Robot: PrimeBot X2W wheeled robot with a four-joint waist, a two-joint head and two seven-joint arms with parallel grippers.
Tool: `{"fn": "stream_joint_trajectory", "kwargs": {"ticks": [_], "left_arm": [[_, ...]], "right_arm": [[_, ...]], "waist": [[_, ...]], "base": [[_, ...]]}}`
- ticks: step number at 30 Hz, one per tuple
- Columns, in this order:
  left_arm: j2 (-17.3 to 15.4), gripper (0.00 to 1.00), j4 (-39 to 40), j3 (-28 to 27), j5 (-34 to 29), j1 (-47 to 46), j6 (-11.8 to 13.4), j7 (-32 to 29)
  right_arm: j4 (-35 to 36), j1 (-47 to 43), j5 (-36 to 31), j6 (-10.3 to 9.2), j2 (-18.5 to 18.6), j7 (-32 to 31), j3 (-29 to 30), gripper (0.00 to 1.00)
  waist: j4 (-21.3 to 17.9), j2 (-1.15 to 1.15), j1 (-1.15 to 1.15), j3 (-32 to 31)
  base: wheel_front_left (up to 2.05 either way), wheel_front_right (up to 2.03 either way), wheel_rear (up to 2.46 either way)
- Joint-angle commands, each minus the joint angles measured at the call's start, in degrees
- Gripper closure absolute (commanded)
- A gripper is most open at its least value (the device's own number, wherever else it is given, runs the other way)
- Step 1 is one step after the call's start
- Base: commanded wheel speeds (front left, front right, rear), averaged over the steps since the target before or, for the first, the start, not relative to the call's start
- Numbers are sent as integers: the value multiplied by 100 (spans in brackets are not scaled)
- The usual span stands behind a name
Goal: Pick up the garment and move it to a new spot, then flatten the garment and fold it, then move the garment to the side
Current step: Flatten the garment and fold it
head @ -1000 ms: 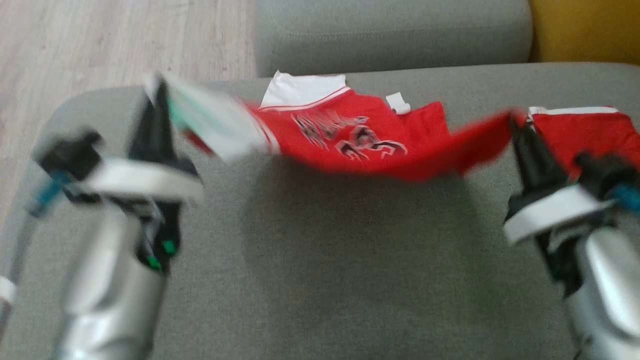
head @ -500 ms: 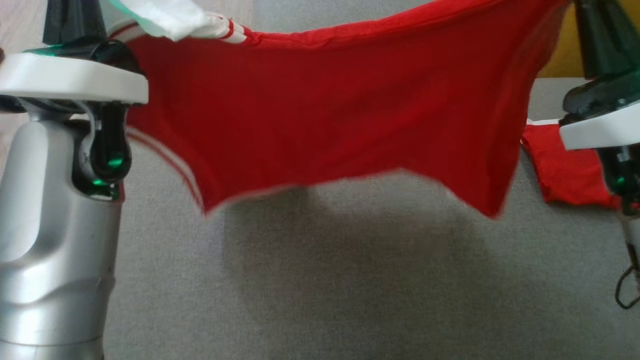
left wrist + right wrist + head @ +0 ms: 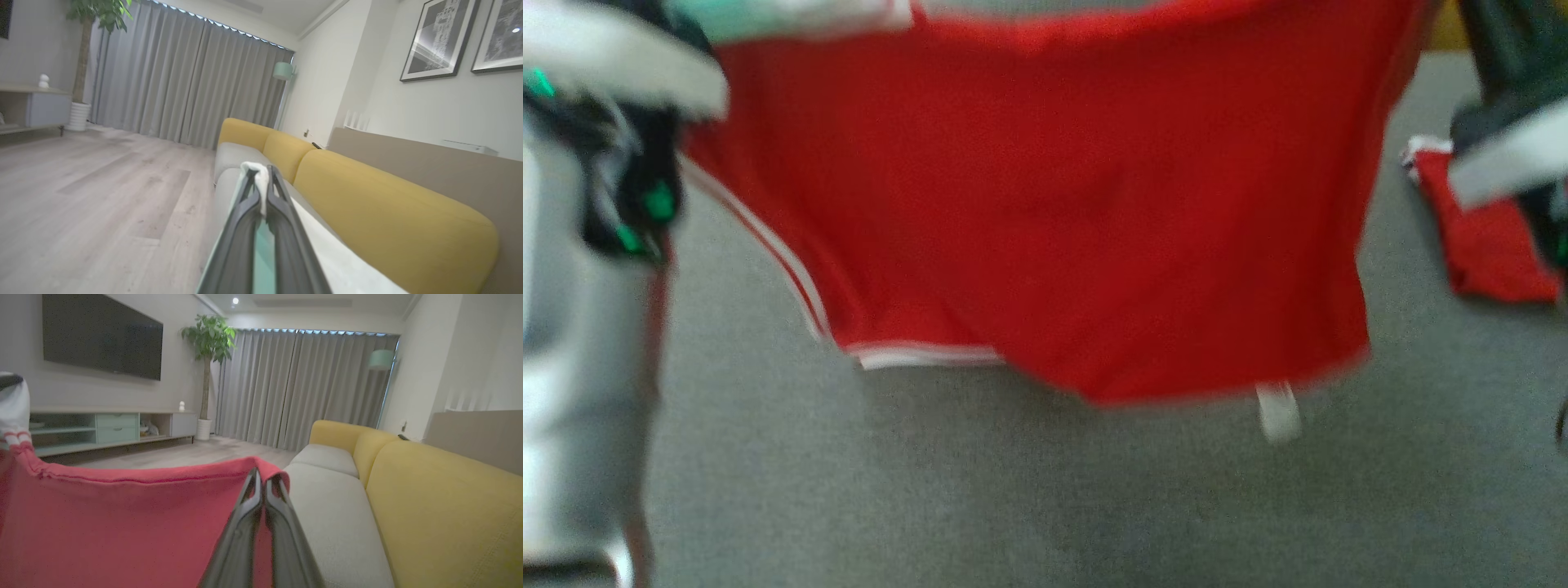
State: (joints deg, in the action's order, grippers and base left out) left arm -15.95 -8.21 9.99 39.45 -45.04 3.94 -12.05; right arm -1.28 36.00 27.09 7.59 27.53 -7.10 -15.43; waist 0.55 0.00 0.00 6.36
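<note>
The garment (image 3: pixel 1045 204), red with white stripes and a white hem, hangs spread out in the air above the grey sofa seat (image 3: pixel 1013 490). A small white label (image 3: pixel 1278 412) dangles from its lower edge. My left gripper (image 3: pixel 260 177) is shut on a white corner of the garment (image 3: pixel 255 169). My right gripper (image 3: pixel 264 482) is shut on the red upper edge of the garment (image 3: pixel 122 514). In the head view my left arm (image 3: pixel 580 343) stands at the left and my right wrist (image 3: pixel 1511 155) at the upper right, both blurred.
A second red cloth (image 3: pixel 1490 245) with white trim lies on the seat at the right. Yellow back cushions (image 3: pixel 441 506) run along the sofa. Wood floor (image 3: pixel 102 196), a TV cabinet (image 3: pixel 102 430) and a potted plant (image 3: pixel 208 339) lie beyond.
Both grippers have lifted the garment off the seat; it now hangs spread between them, with its lower hem and label showing. The head view has shifted too.
</note>
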Motion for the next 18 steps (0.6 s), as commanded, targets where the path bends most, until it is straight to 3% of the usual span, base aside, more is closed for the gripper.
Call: {"fn": "stream_joint_trajectory", "kwargs": {"ticks": [1, 7, 12, 15, 18], "left_arm": [[-333, 100, -29, -169, -136, -817, -59, 25], [-547, 100, -1562, -58, -718, -2919, -191, 514], [-510, 100, -2744, -164, -1001, -4490, -146, 1473], [-454, 100, -3138, -191, -1052, -4862, -154, 1885], [-280, 100, -3825, -110, -1073, -5014, -406, 2414]], "right_arm": [[-51, 726, -45, -10, 127, -25, -194, 100], [-1897, 3009, -540, -10, -9, 405, -1102, 100], [-3556, 4527, -1221, -10, -552, 1431, -887, 100], [-4074, 4861, -1470, -10, -724, 1812, -770, 100], [-4844, 4988, -1766, -10, -1022, 2124, -578, 100]], "waist": [[-83, 0, 0, 653], [-274, 0, 0, 1619], [-276, 0, 0, 2038], [-243, 0, 0, 2104], [-146, 0, 0, 2122]], "base": [[0, 0, 0], [0, 0, 0], [0, 0, 0], [0, 0, 0], [0, 0, 0]]}}
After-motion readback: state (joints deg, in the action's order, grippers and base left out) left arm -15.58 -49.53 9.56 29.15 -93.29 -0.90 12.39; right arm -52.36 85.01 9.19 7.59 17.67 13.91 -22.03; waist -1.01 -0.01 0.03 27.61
